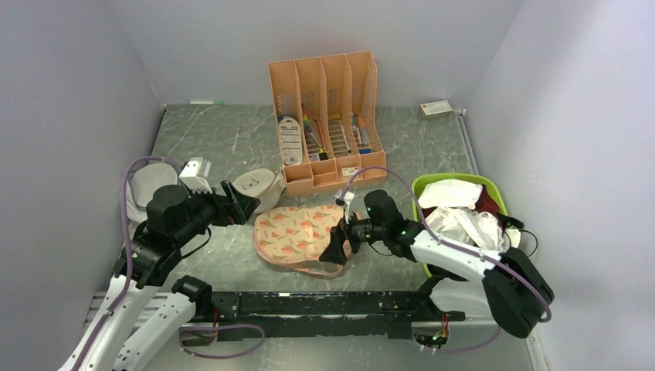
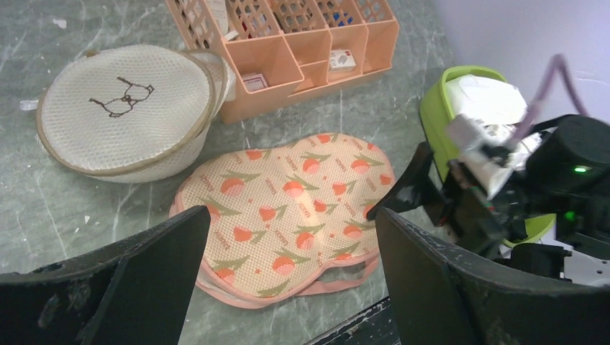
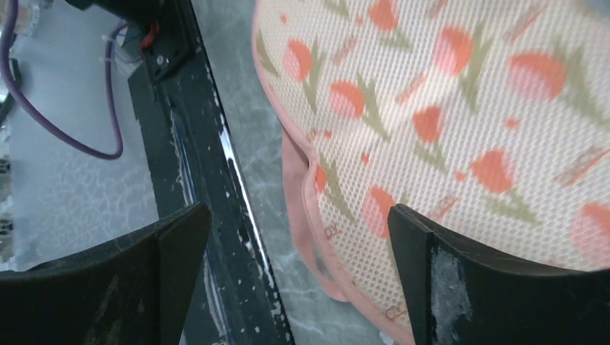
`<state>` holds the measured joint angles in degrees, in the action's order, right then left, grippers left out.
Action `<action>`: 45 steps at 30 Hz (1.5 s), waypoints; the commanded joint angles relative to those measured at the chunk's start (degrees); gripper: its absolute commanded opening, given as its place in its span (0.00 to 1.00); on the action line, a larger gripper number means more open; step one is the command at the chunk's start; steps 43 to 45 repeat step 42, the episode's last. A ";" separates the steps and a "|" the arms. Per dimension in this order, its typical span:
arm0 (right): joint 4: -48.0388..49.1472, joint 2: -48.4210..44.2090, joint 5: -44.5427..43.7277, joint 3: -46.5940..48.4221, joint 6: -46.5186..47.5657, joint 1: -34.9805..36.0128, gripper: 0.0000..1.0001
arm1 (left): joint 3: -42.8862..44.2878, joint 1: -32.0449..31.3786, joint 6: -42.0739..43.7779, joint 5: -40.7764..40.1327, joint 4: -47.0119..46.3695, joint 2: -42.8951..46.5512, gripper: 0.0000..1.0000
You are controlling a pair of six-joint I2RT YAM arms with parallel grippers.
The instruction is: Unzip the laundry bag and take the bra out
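Note:
The laundry bag (image 1: 300, 232) lies flat on the grey table, peach-pink with an orange-red fruit print, and it looks closed. Its pink loop strap (image 2: 403, 269) trails from the near edge. In the left wrist view the bag (image 2: 288, 180) lies ahead of and below my left gripper (image 2: 291, 214), which is open and holds nothing. This left gripper (image 1: 241, 202) hovers just left of the bag. My right gripper (image 1: 337, 247) is open over the bag's near right edge. In the right wrist view its jaws (image 3: 298, 212) straddle the pink rim of the bag (image 3: 446, 108) without gripping it. The bra is hidden.
A round beige mesh pouch (image 1: 259, 185) with a glasses drawing sits behind the bag. An orange desk organiser (image 1: 328, 116) stands at the back. A green basket (image 1: 494, 193) of clothes is on the right. A black rail (image 1: 324, 303) runs along the near edge.

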<state>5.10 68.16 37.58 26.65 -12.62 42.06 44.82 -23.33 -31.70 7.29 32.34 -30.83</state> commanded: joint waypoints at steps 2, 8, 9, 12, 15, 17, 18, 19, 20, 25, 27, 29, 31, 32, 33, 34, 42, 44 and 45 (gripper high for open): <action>-0.73 -8.75 -8.08 1.83 -6.99 0.17 1.00 | -1.10 0.48 1.21 -0.27 -2.85 -2.07 0.97; -18.80 -20.82 -32.45 11.76 -7.36 -1.25 1.00 | -0.62 0.48 1.86 -2.89 -4.91 -5.15 0.97; -23.11 -22.04 -36.57 14.52 -7.53 -1.73 1.00 | 0.10 0.50 2.17 -3.28 -5.06 -5.73 0.97; -31.77 -23.46 -50.16 22.97 -7.09 -2.84 1.00 | 2.66 0.44 3.74 -5.43 -5.49 -7.57 0.97; -37.91 -22.73 -62.33 32.13 -6.05 -2.88 1.00 | 7.38 0.48 6.39 -7.88 -5.25 -9.48 0.97; -39.39 -22.23 -68.36 37.40 -4.29 -2.86 1.00 | 11.82 0.48 8.63 -10.24 -4.63 -10.73 0.97; -39.30 -22.10 -70.26 39.48 -2.77 -2.86 1.00 | 14.25 0.48 10.24 -11.36 -4.43 -11.35 0.97; -38.82 -22.04 -71.23 41.69 -0.80 -2.89 1.00 | 16.90 0.48 10.78 -12.34 -4.25 -11.96 0.97; -37.93 -22.00 -71.61 43.62 1.45 -2.85 1.00 | 19.41 0.48 13.67 -13.31 -4.15 -12.51 0.97; -32.83 -22.60 -69.97 52.51 8.48 -2.87 1.00 | 31.61 0.48 17.74 -16.17 -4.01 -14.37 0.97; -30.92 -23.14 -68.86 54.15 9.91 -2.93 1.00 | 35.84 0.48 18.51 -16.19 -4.31 -14.30 0.97; -29.16 -23.95 -68.25 55.21 10.33 -2.87 1.00 | 38.47 0.48 19.03 -16.33 -4.91 -13.93 0.97; -28.32 -24.78 -67.01 56.03 10.47 -2.82 1.00 | 40.74 0.48 19.55 -16.87 -5.17 -13.66 0.97; -27.99 -25.23 -66.61 56.38 10.40 -2.86 1.00 | 41.91 0.47 19.96 -17.07 -5.06 -13.65 0.97; -27.72 -25.65 -66.11 56.66 10.08 -2.86 1.00 | 42.93 0.48 20.20 -17.37 -4.89 -13.68 0.97; -27.51 -25.89 -65.29 56.86 10.04 -2.91 1.00 | 43.92 0.48 20.52 -17.70 -4.65 -13.72 0.97; -29.38 -25.37 -65.26 57.59 8.91 -2.94 1.00 | 44.83 0.48 20.78 -19.16 -3.88 -12.39 0.97; -29.38 -25.37 -65.26 57.59 8.91 -2.94 1.00 | 44.83 0.48 20.78 -19.16 -3.88 -12.39 0.97; -29.38 -25.37 -65.26 57.59 8.91 -2.94 1.00 | 44.83 0.48 20.78 -19.16 -3.88 -12.39 0.97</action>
